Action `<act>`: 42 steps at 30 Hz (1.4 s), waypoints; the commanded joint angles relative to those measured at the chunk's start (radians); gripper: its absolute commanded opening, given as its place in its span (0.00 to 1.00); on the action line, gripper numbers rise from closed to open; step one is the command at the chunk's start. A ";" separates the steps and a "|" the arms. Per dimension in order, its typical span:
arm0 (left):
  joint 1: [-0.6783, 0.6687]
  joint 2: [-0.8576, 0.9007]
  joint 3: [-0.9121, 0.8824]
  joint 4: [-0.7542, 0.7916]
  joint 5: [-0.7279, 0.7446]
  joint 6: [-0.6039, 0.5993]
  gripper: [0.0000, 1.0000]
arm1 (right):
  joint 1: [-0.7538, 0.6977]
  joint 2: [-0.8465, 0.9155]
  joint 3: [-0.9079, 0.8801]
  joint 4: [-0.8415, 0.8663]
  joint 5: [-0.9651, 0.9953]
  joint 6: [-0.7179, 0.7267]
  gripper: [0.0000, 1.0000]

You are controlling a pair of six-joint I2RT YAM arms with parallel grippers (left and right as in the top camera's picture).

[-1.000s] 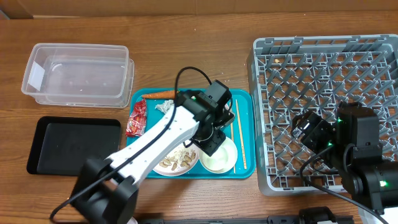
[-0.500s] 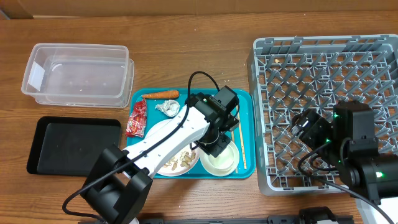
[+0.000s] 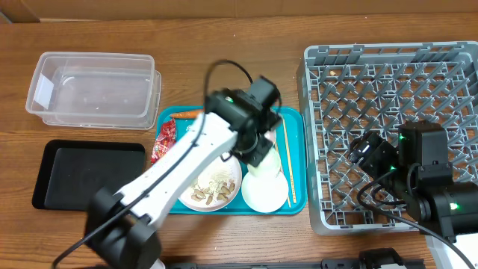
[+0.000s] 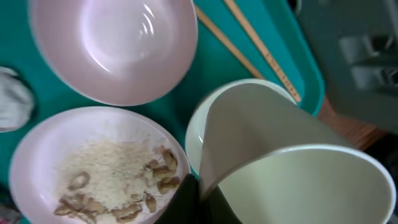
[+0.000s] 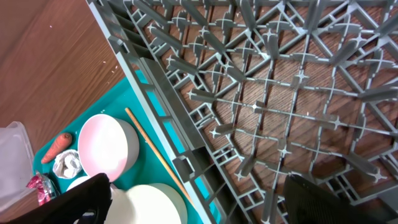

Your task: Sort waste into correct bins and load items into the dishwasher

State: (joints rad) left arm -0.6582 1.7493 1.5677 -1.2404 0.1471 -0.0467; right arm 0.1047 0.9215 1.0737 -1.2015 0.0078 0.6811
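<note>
Bowl [image 4: 292,162] pinched at rim by closed left gripper [image 3: 258,157], tilted above tray [image 3: 296,119], likely for transfer to rack [image 3: 373,52]. Right gripper [image 3: 362,155] held wide open, empty, over rack.

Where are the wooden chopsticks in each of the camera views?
Overhead: the chopsticks lie along the teal tray's right edge, beside the dish rack.
Left wrist: chopsticks at top right, slanting across the tray above the tilted white bowl.
Right wrist: chopsticks at lower left, slanting beside the rack wall.
Shared landmark: the teal tray under them.
</note>
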 commanded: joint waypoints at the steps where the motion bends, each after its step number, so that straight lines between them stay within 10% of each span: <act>1: 0.078 -0.079 0.086 -0.018 0.058 -0.010 0.04 | -0.004 -0.002 0.026 0.004 -0.015 -0.034 0.96; 13: 0.498 -0.061 0.103 -0.083 1.058 0.213 0.04 | -0.004 -0.002 0.026 0.312 -0.790 -0.395 0.91; 23: 0.458 -0.061 0.103 -0.182 1.291 0.340 0.04 | 0.015 0.041 0.026 0.628 -1.148 -0.398 0.90; 42: 0.396 -0.061 0.103 -0.125 1.278 0.339 0.04 | 0.176 0.097 0.026 0.684 -1.153 -0.454 0.67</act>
State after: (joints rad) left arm -0.2604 1.6867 1.6585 -1.3651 1.4376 0.2665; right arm 0.2573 1.0336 1.0763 -0.5396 -1.1099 0.2497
